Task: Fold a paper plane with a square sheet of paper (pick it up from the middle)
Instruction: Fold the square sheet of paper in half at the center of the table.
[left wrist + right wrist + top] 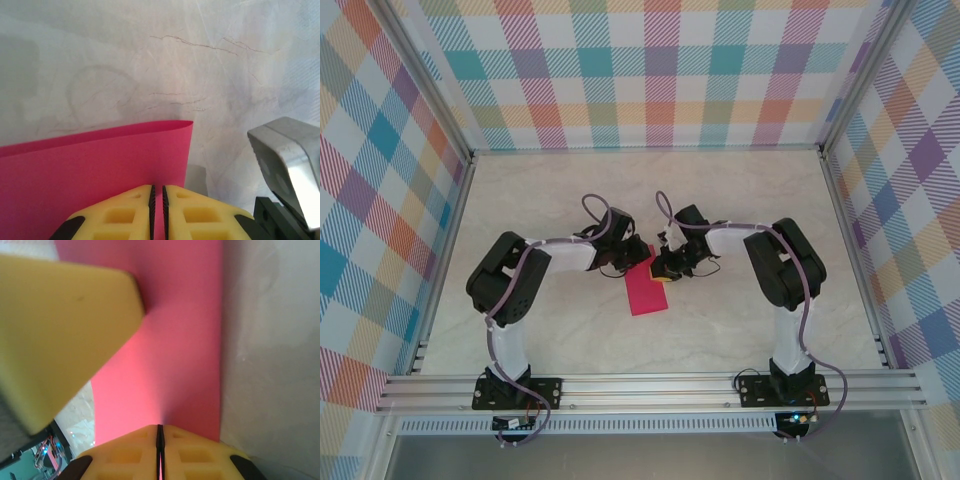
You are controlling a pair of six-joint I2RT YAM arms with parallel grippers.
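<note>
The square sheet of paper [645,290] is bright pink-red and hangs between the two arms at the table's middle, its lower part drooping toward the near edge. In the left wrist view the paper [100,170] curves over at its top edge. My left gripper [158,187] has its yellow jaws a narrow slit apart, with the paper showing through the gap. My right gripper [160,426] is nearly shut at the paper [175,340], pads a thin slit apart. From above, the left gripper [638,250] and right gripper [665,268] nearly touch over the sheet's upper corner.
The marble-patterned tabletop [740,200] lies all around. Checked walls and metal frame posts [450,240] close in the left, right and far sides. A yellow finger of the left gripper [60,330] looms close in the right wrist view. A grey metal part of the right arm [290,165] is beside the left jaws.
</note>
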